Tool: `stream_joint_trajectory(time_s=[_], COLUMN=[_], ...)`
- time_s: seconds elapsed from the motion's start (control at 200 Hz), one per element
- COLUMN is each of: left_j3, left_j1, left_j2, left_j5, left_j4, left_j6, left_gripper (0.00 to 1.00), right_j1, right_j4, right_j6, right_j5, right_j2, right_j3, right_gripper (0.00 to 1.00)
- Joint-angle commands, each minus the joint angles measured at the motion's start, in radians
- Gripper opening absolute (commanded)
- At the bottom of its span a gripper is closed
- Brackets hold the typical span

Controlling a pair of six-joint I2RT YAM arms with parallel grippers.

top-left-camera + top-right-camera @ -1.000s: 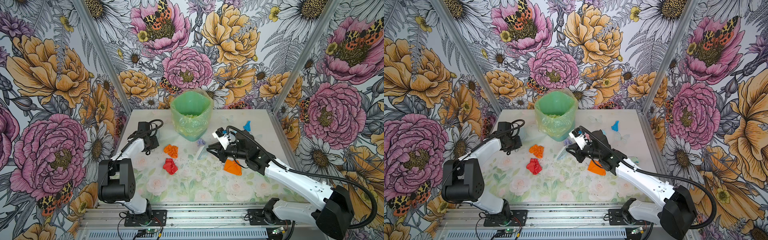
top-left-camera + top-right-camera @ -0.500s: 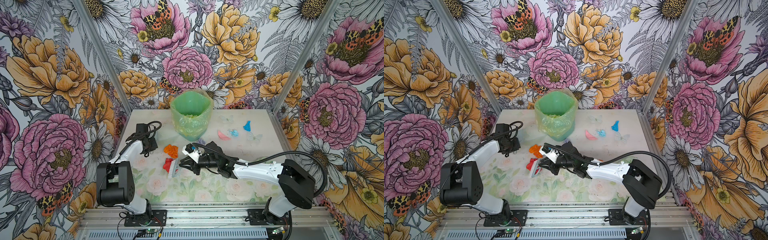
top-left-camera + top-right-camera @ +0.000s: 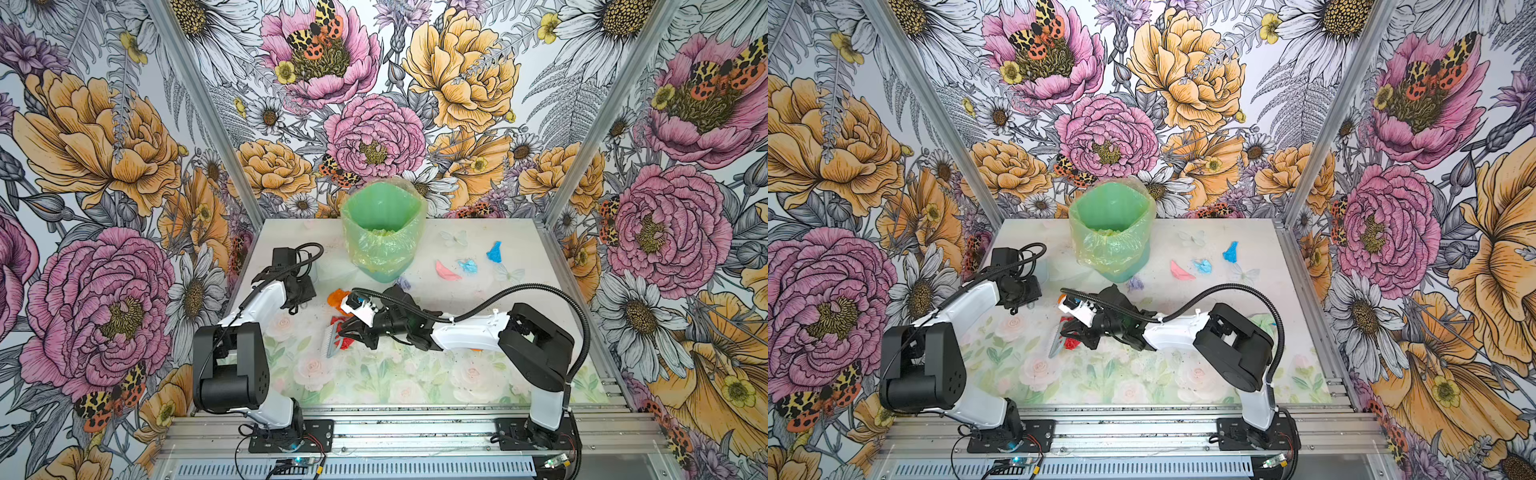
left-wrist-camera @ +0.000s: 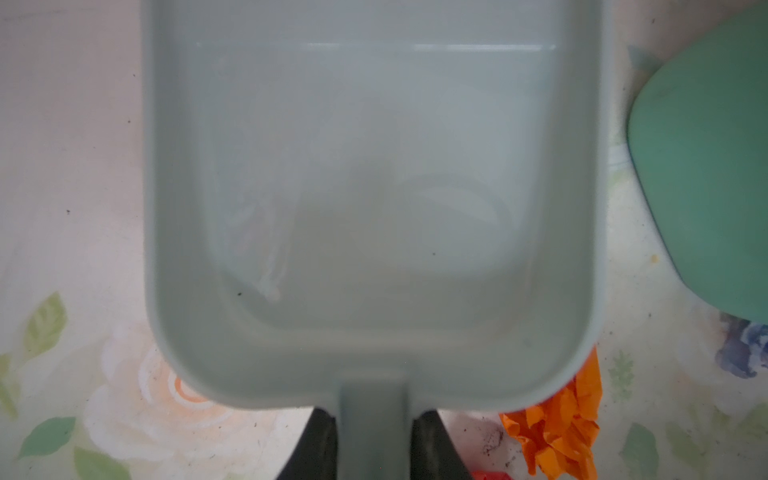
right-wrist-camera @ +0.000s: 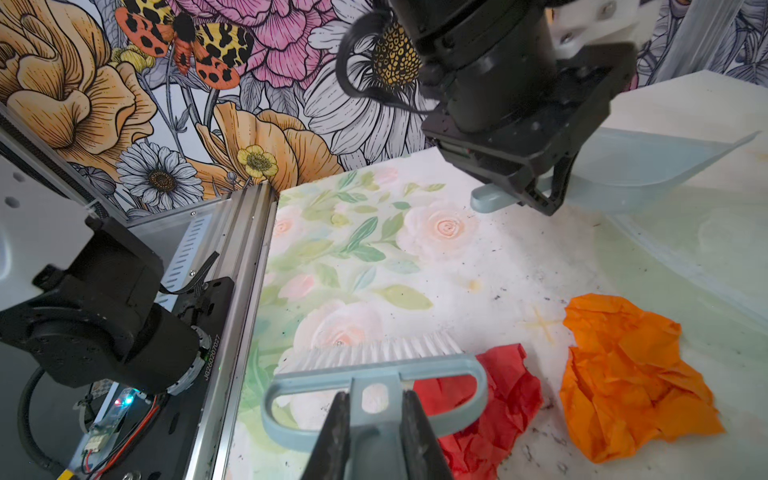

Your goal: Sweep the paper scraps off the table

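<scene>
The red scrap (image 5: 490, 407) lies a little toward 9 o'clock from the middle of the table (image 3: 374, 382). The orange scrap (image 5: 627, 374) lies just beside it, toward 12 o'clock and apart from it. The right wrist view best shows how close the brush (image 5: 374, 374) is. Its white bristles hover above the tabletop and its grey-blue head overlaps the red scrap's edge. In both top views the right arm's wrist hides most of that scrap.

The top views alone show the far scraps. A lilac scrap (image 3: 402, 283) lies by the foot of the bin (image 3: 382, 241) at 12 o'clock. A pink scrap (image 3: 445, 271), a light blue scrap (image 3: 468, 266) and a darker blue scrap (image 3: 494, 252) lie between 1 and 2 o'clock. In a top view a pale green scrap (image 3: 1262, 322) shows behind the right elbow near 3 o'clock.

The left wrist view looks down into the dustpan (image 4: 374, 208). The orange scrap pokes out from under the pan's rear corner.

The right gripper (image 5: 374, 432) pinches the brush handle between closed jaws. The right arm reaches across the middle, with its forearm low and nearly level and its elbow folded over 4 o'clock. The left gripper (image 5: 536, 195) is clamped on the dustpan handle near 10 o'clock. The left arm stretches up from its base at 7 o'clock, wrist pointing down.
</scene>
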Motion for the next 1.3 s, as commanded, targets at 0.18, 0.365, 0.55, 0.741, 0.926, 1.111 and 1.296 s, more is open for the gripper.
stream_joint_trajectory(time_s=[0.18,0.365,0.55,0.741,0.926,1.111,1.296], left_j3=[-0.011,-0.008,-0.015,-0.018,-0.026,-0.042,-0.051], left_j1=[-0.012,-0.042,-0.064,-0.062,-0.054,-0.04,-0.029], left_j2=[-0.015,-0.013,-0.011,-0.014,-0.018,-0.027,-0.039], left_j5=[0.017,0.013,0.004,-0.001,-0.001,-0.001,0.006], left_j4=[0.007,0.007,0.008,0.007,0.008,0.01,0.011], left_j6=[-0.002,-0.006,-0.014,-0.012,-0.013,-0.013,-0.016], left_gripper=[0.15,0.15,0.15,0.15,0.15,0.15,0.15], right_j1=[-0.019,-0.054,-0.136,-0.216,-0.21,-0.155,-0.12], right_j4=[0.005,-0.065,-0.142,-0.137,0.007,0.082,0.148], right_j6=[-0.029,-0.077,-0.137,-0.16,-0.081,-0.04,-0.019], right_j5=[0.025,0.047,0.057,0.026,-0.03,0.011,0.088], right_j2=[-0.028,-0.102,-0.207,-0.299,-0.239,-0.089,0.029], right_j3=[-0.096,-0.169,-0.248,-0.27,-0.168,-0.02,0.041], right_gripper=[0.0,0.0,0.0,0.0,0.0,0.0,0.0])
